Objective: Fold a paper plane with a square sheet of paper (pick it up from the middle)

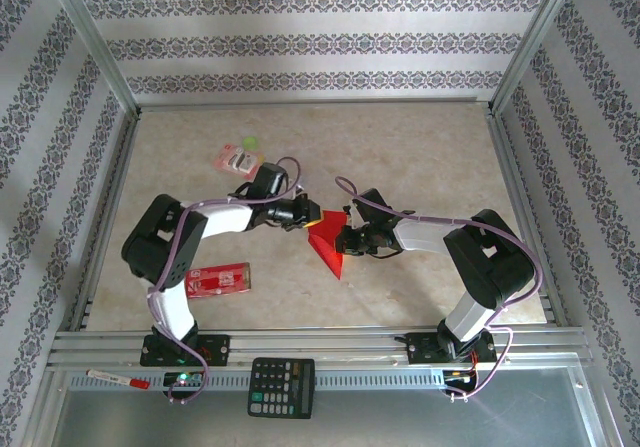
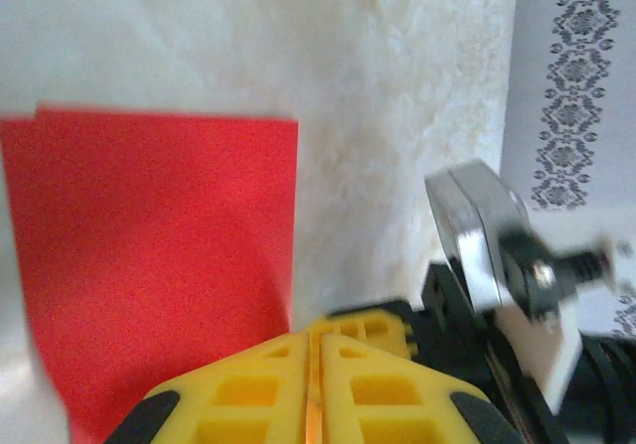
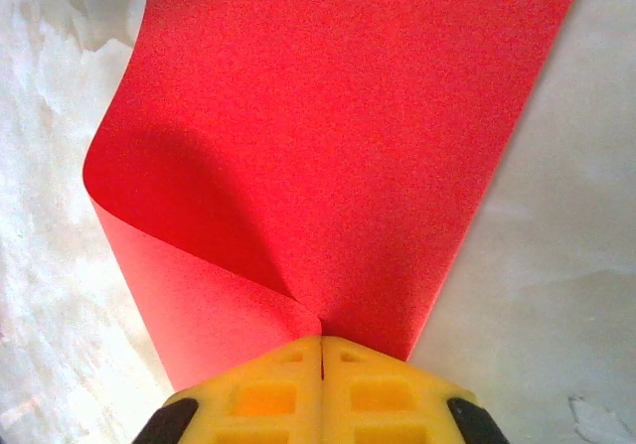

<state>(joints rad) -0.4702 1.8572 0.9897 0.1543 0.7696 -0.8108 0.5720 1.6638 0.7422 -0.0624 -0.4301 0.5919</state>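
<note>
The square sheet of paper (image 1: 328, 250) is plain bright red and lies on the middle of the table, bent into a pointed shape between both grippers. My left gripper (image 1: 308, 219) is at its upper left corner and my right gripper (image 1: 343, 235) at its right edge. In the right wrist view the sheet (image 3: 338, 136) curls over on the left, and the right gripper (image 3: 321, 340) is shut on its near edge. In the left wrist view the sheet (image 2: 159, 255) spreads out to the left. The left gripper (image 2: 320, 337) is nearly shut, with a thin red sliver between its yellow pads. The right gripper's yellow fingers (image 2: 383, 330) sit just beyond.
A red packet with white print (image 1: 218, 279) lies near the left arm's base. A pink packet with a green item (image 1: 238, 155) lies further back on the left. A black calculator (image 1: 281, 373) and a pen (image 1: 118, 378) rest on the front rail. Metal frame posts border the table.
</note>
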